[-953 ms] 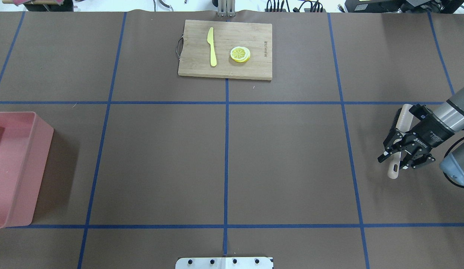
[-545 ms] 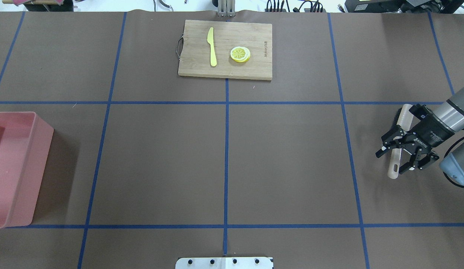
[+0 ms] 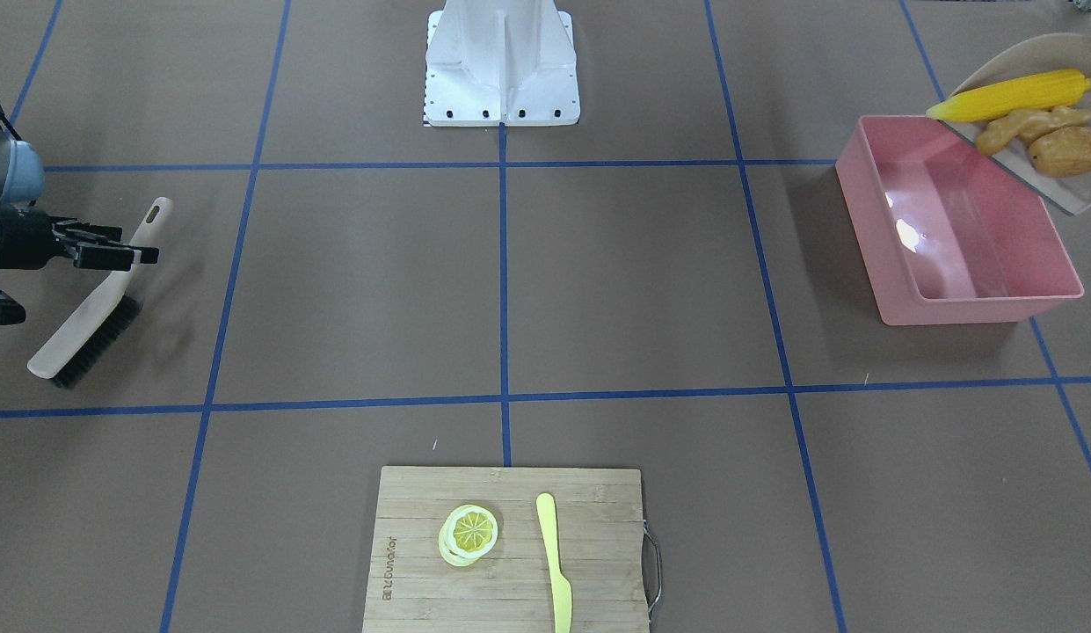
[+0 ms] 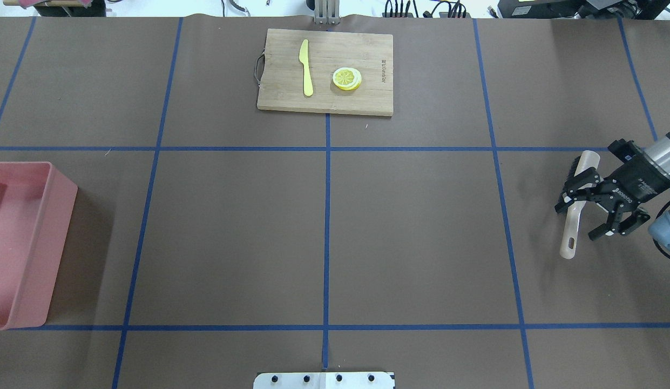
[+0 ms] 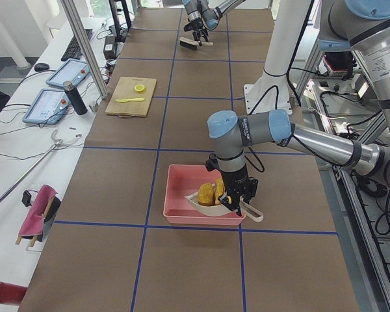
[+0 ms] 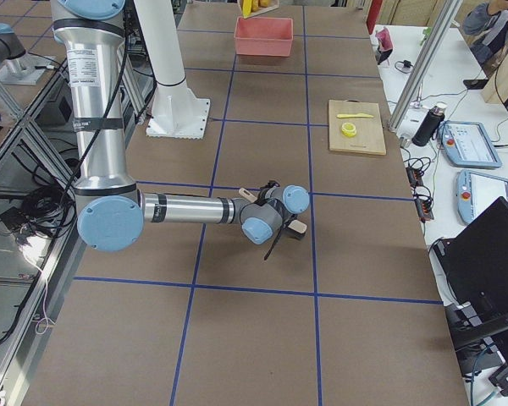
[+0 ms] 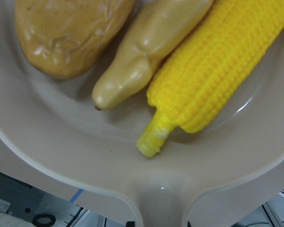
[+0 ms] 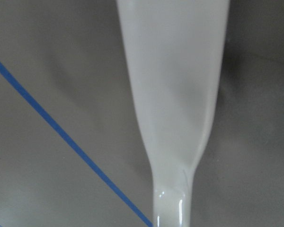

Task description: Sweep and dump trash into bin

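Right gripper (image 4: 577,222) was wide open, brush (image 4: 570,237) handle lay unclamped between its fingers, left gripper (image 5: 238,203) at the dustpan (image 3: 1020,54) handle, grip not discernible, pan tilted over the bin (image 3: 976,309), holding corn cob (image 3: 1011,95), ginger root (image 3: 1029,123), potato (image 3: 1068,149).

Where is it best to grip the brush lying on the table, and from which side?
Take the brush by its slim pale handle, from straight above, closing across its narrow width. It lies flat on the table, with the bristles at the other end.

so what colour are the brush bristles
Black. The brush bristles sit under a cream back, clearest in the exterior front-facing view.
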Robot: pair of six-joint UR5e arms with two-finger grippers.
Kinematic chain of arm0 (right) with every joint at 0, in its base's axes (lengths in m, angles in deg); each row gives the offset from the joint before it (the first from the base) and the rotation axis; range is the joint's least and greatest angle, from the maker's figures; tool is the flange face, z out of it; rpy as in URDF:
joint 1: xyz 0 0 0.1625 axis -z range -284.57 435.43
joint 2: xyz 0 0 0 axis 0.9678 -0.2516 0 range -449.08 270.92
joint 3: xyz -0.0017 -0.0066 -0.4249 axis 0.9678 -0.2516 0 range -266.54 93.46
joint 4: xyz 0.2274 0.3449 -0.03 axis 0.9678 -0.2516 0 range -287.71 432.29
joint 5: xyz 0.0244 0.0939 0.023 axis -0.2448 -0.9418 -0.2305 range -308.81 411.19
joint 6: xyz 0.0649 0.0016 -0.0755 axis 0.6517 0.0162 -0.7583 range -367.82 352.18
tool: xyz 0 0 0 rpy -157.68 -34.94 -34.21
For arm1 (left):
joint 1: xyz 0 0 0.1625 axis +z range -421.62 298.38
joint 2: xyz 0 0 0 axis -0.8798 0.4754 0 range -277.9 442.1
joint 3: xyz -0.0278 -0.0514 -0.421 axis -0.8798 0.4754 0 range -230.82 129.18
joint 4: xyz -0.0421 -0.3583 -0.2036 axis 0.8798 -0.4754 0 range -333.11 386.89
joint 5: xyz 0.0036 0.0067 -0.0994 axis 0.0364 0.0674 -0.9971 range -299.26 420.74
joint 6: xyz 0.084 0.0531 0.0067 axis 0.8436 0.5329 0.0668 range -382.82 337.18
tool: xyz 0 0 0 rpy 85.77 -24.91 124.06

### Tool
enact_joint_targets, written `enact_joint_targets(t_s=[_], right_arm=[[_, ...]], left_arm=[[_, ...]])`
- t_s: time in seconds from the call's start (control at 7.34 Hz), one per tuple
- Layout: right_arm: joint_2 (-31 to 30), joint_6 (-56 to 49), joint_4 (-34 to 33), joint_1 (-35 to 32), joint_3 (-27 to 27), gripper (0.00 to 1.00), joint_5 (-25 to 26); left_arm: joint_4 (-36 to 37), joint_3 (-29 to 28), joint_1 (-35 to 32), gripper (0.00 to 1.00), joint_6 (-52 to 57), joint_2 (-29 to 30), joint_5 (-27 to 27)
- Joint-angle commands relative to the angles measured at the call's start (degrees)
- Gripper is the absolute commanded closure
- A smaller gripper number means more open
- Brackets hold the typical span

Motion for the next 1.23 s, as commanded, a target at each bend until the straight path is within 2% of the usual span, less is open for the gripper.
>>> enact_joint_targets(t_s=[0.0,0.27,0.68,0.82,0.95,1.09], right_arm=[[0.2,-0.1,0.2,-8.5,0.3,0.00,-2.5],[0.0,-0.3,0.5,-16.0,0.6,0.00,-4.4],[0.3,-0.9,0.5,-19.4,-1.1,0.00,-3.2],[0.5,-1.7,0.5,-20.5,-1.2,0.00,-0.1],[1.3,-2.5,0.8,-21.6,0.0,0.00,0.7],[1.0,-6.5,5.7,-22.0,0.7,0.00,0.7]], left_arm=[[14.7,2.5,8.7,1.00,-11.6,6.6,2.7],[18.3,1.6,11.3,1.00,-15.5,7.3,5.6],[20.2,0.4,11.3,1.00,-15.6,7.7,6.7],[20.4,0.4,11.3,1.00,-15.5,7.7,7.2],[20.5,0.6,11.4,1.00,-15.5,7.7,7.2],[21.2,0.8,10.8,1.00,-15.5,7.7,7.3]])
